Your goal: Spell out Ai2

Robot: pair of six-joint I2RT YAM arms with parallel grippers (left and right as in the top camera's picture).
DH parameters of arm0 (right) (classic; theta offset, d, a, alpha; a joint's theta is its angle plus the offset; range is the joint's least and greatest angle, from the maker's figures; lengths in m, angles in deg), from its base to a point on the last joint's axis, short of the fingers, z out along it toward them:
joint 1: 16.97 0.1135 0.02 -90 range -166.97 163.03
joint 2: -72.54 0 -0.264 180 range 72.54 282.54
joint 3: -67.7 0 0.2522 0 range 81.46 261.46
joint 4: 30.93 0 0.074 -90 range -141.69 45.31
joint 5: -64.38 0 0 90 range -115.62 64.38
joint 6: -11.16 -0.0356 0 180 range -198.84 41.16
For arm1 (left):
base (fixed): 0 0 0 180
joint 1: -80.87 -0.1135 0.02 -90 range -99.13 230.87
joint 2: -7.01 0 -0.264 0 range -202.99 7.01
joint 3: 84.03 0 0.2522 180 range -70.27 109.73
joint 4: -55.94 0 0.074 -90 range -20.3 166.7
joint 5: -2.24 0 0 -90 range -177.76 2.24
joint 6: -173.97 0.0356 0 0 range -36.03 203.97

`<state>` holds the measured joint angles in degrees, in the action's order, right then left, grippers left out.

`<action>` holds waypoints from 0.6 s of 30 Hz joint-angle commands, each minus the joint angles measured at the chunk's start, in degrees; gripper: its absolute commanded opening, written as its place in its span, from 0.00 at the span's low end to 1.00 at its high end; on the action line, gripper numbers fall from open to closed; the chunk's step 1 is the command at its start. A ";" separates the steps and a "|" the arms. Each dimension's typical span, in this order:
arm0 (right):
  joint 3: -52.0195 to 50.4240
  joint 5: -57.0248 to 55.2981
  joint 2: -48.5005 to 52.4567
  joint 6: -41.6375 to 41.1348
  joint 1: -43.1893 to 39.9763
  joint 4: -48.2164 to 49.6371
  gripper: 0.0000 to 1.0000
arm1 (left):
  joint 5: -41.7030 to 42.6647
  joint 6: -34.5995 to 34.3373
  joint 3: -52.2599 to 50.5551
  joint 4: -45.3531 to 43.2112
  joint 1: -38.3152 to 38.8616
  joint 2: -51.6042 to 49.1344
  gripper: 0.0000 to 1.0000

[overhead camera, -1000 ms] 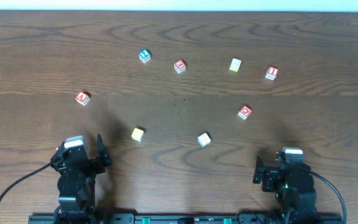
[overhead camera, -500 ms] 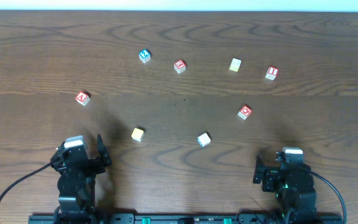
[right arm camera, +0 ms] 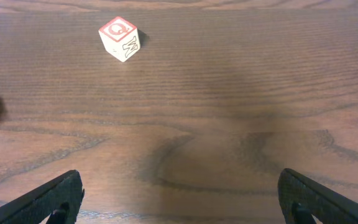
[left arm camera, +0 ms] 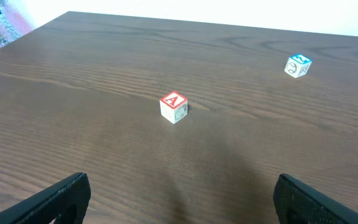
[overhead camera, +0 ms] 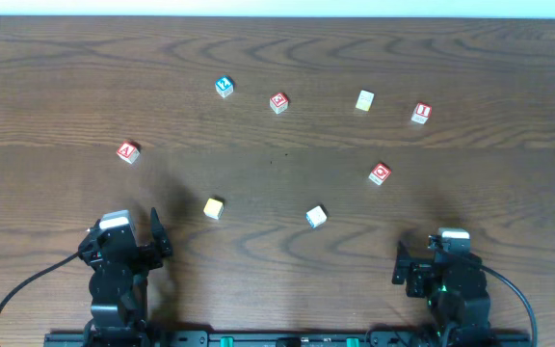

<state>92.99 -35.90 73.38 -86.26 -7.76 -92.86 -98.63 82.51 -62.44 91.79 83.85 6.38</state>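
landmark = the q cube [overhead camera: 381,173], red-framed w/ the round mark, not one of ours. from it, the i cube [overhead camera: 421,113] sits near, a bit to the right & farther from the arms. the a cube [overhead camera: 128,151] lies well apart to the left, slightly farther out. the 2 cube [overhead camera: 224,87] is also well left of it & farther out again, toward the far edge of the table [overhead camera: 509,58]. all three stand apart from each other, so nothing is spelled yet.

left gripper [left arm camera: 182,202]: jaws spread wide, nothing btwn them, low over the near side, well left of the q cube. right gripper [right arm camera: 182,199]: same, wide & empty, on the near side of the q cube & a bit right.

handling, as we judge it: tiny hard blocks, prob wood, so light & stiff. no crush risk, but easy to flick or tip if one jaw lands first. we'd pinch across two opposite side faces, letter face kept up. the a cube sits turned vs the table grain, so we'd yaw the wrist to square up to its sides, else it will likely twist out.
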 commanded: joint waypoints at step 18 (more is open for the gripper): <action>-0.76 2.89 -0.50 -0.90 -0.52 1.40 0.99 | 0.02 0.20 -1.27 0.17 -0.35 0.37 0.95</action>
<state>92.99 -35.25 73.38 -86.26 -7.76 -91.94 -98.63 82.51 -62.44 91.79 83.85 6.38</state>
